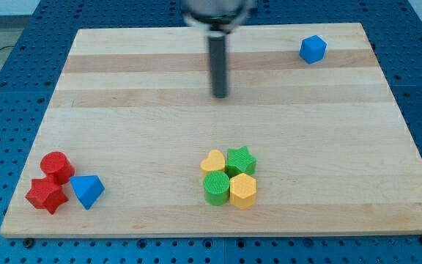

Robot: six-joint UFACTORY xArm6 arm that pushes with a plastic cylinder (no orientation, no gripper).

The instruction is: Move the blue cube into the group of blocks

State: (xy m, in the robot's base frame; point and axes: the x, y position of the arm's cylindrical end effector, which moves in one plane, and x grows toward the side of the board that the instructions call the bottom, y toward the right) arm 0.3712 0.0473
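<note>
While my tip [220, 94], seemingly touching nothing, sits mid-board, the blue cube [313, 49] lies well apart toward the view's upper right.

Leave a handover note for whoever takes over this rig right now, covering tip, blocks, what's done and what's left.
My tip sits on the wooden board at the view's upper middle, touching no block.
The blue cube lies alone near the view's top right, to the right of my tip.
The group, yellow heart, green star, green cylinder and yellow hexagon, is at the view's bottom centre.
Done: nothing visible. Left: push the blue cube down-left into the group.
</note>
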